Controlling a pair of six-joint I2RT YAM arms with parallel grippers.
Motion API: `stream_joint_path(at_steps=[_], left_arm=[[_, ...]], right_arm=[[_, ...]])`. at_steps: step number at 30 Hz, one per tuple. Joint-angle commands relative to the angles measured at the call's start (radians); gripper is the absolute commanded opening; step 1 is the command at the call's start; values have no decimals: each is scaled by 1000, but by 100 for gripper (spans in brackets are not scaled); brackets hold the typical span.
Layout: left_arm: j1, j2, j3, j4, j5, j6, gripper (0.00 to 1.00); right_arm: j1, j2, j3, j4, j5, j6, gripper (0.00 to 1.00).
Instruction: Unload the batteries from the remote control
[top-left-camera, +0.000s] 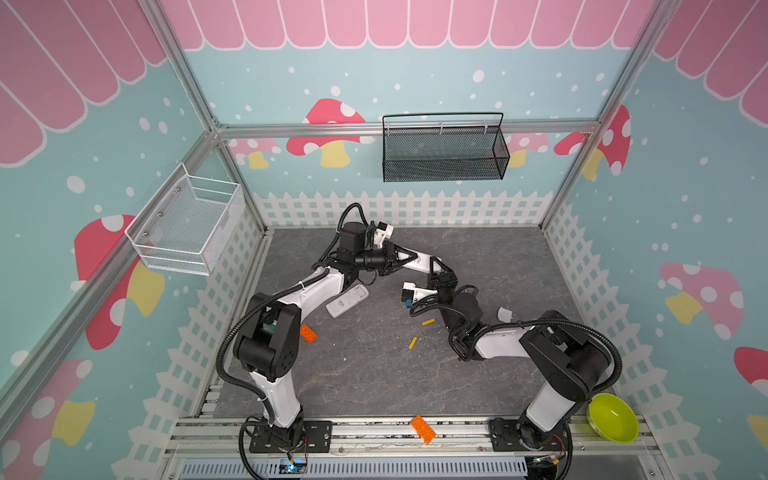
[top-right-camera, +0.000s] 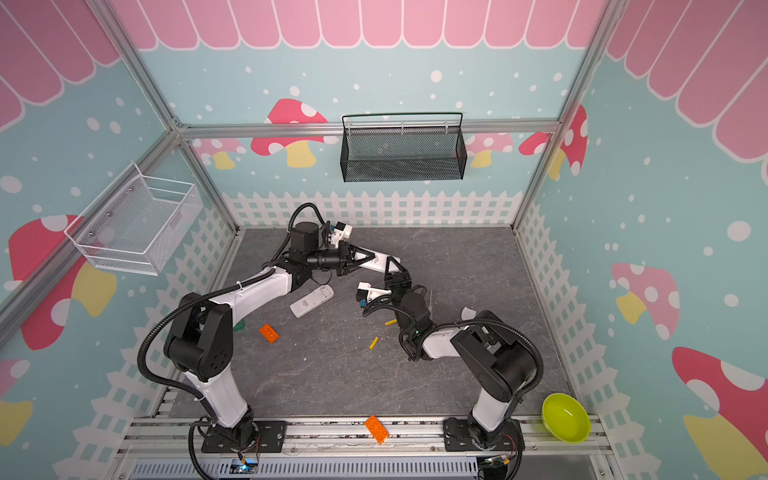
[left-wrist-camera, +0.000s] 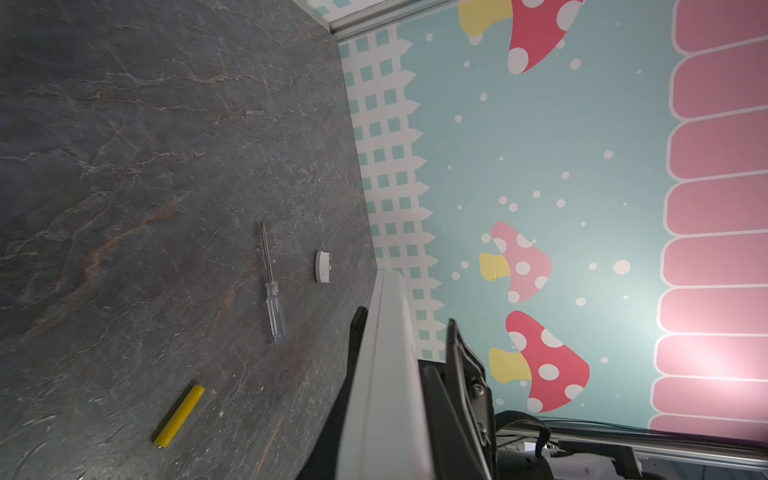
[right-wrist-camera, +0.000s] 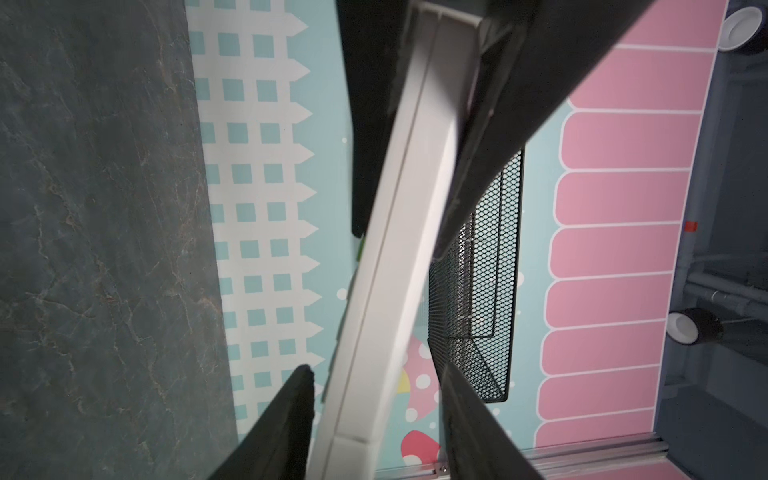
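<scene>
Up over the back of the worktop (top-left-camera: 374, 374), left fingers (left-wrist-camera: 465, 365) clamp the remote (top-left-camera: 420, 262) while right fingers (right-wrist-camera: 282, 424) sit loose around it, gaps both sides, so it looks like a handoff. Two yellow batteries (top-left-camera: 428, 322) lie on the worktop nearby; black ones, can't see.

Grey stone-look tabletop (top-left-camera: 374, 386), white remote (top-left-camera: 347, 301), yellow battery (top-left-camera: 428, 322), second yellow battery (top-left-camera: 412, 342) nearby, orange brick (top-left-camera: 308, 333), screwdriver (left-wrist-camera: 275, 309), small white cover (left-wrist-camera: 322, 267)
</scene>
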Motion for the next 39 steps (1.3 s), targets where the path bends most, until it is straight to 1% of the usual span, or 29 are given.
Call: stream_joint_path(at_steps=[1,3,6,8,10,12,13,14,16,17,18,19,20,21,23,25,26,30,32,35,37,39], left_arm=[[25,1,-4,-63,-30,81,15],[39,-12,-24,-78,-35,102,15],[74,-26,-63,-62,-30,107,15],[90,-29,-77,-85,-29,148,15],[95,-25,-93,-124,-28,203,14],[101,-30,-134,-90,-35,227,13],[105,-27,-144,-77,-25,247,12],[105,-15,-140,-98,-17,284,13],[105,-1,-146,-147,-45,370,12],[107,2,-162,-140,-64,389,11],[110,7,-173,-132,-72,401,11],[112,18,-177,-125,-65,416,10],[115,29,-167,-144,-64,441,10],[113,36,-164,-162,-66,469,10],[114,39,-170,-159,-56,510,10],[119,38,-182,-118,-36,503,10],[122,40,-180,-109,-34,502,10],[116,40,-149,-208,-92,571,8],[120,38,-158,-197,-109,549,6],[122,37,-157,-176,-76,530,5],[120,32,-162,-152,-69,514,4],[123,35,-174,-100,-52,472,3]], right_arm=[[15,-40,-45,-22,17,47,61],[21,-64,-83,-59,16,100,65],[35,-113,-136,-132,23,180,67],[43,-157,-169,-211,29,269,67],[46,-207,-189,-322,9,380,67],[44,-260,-174,-456,-20,548,67],[41,-288,-142,-569,-61,661,67],[31,-306,-106,-679,-117,783,66],[-6,-308,-32,-814,-233,1039,66],[-31,-295,8,-868,-303,1174,66],[-51,-278,43,-908,-369,1274,66],[-78,-257,88,-955,-462,1385,67],[-105,-230,128,-987,-533,1496,67],[-128,-208,159,-1004,-583,1595,67],[-201,-164,191,-987,-726,1810,66],[-255,-125,199,-934,-833,1982,65],[-270,-103,203,-905,-883,2044,65],[-284,-3,227,-818,-996,2207,65],[-289,69,244,-756,-1068,2273,65],[-294,142,270,-693,-1140,2354,64],[-294,175,273,-648,-1155,2397,63],[-294,198,296,-645,-1177,2409,63]])
